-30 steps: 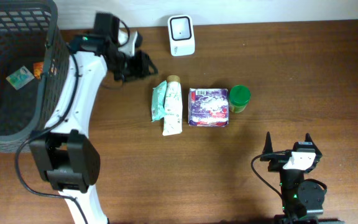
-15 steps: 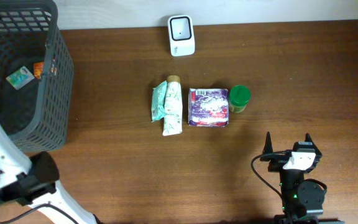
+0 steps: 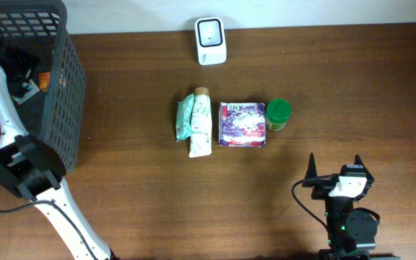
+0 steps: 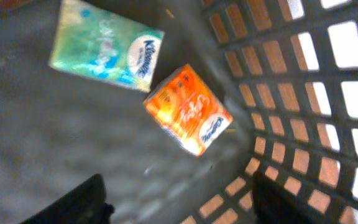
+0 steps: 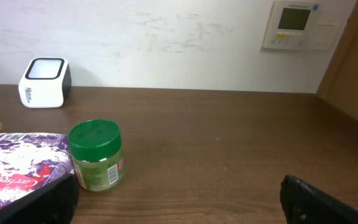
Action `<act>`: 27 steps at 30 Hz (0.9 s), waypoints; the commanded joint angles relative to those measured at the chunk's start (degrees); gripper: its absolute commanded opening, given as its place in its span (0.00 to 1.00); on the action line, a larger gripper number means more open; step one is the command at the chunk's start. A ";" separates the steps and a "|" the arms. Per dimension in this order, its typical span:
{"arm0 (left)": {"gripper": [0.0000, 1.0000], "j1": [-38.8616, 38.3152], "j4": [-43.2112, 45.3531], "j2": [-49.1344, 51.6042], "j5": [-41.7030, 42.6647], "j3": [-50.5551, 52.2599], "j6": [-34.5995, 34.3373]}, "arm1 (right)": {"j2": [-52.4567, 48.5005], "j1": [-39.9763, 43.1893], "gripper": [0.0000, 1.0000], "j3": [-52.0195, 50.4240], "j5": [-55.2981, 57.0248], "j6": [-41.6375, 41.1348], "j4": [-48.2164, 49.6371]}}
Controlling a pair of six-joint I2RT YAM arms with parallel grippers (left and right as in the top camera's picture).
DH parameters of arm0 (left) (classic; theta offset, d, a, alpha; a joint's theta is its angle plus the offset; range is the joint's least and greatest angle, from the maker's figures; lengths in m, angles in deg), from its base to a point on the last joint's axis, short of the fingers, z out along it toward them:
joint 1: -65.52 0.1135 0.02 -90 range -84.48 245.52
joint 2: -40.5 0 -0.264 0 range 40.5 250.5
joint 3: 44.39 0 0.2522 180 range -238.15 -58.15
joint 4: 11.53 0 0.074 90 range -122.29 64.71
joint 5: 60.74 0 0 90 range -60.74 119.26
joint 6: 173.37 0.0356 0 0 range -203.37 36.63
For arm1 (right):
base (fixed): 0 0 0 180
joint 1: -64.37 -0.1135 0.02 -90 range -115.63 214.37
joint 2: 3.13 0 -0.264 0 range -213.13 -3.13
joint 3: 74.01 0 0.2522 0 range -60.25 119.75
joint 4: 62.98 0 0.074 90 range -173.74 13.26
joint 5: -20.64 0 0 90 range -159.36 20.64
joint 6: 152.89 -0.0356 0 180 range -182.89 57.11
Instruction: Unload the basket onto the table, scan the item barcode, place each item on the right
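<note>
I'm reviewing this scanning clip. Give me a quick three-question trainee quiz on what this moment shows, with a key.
1. True or false: the left gripper is shut on the orange tissue pack.
2. How many items lie in the row on the table, in front of the scanner? A: two. B: four. C: six.
3. Fill in: the orange tissue pack and the green tissue pack both lie inside the ____.

Key
1. False: its jaws stand open over the pack and hold nothing.
2. B.
3. basket.
</note>
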 commanded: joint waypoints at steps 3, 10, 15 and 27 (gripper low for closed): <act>0.56 -0.39 3.78 6.21 6.34 0.17 -6.69 | 0.26 0.42 0.98 -0.48 0.09 -0.02 -0.22; 0.68 -1.86 10.21 10.58 5.88 0.17 -6.67 | 0.26 0.42 0.98 -0.48 0.09 -0.02 -0.22; 0.68 -1.86 10.58 13.88 5.40 0.17 -6.67 | 0.26 0.42 0.98 -0.46 0.09 -0.02 -0.22; 0.44 -0.92 7.02 12.90 8.81 0.04 -6.60 | 0.26 0.42 0.98 -0.48 0.09 -0.02 -0.22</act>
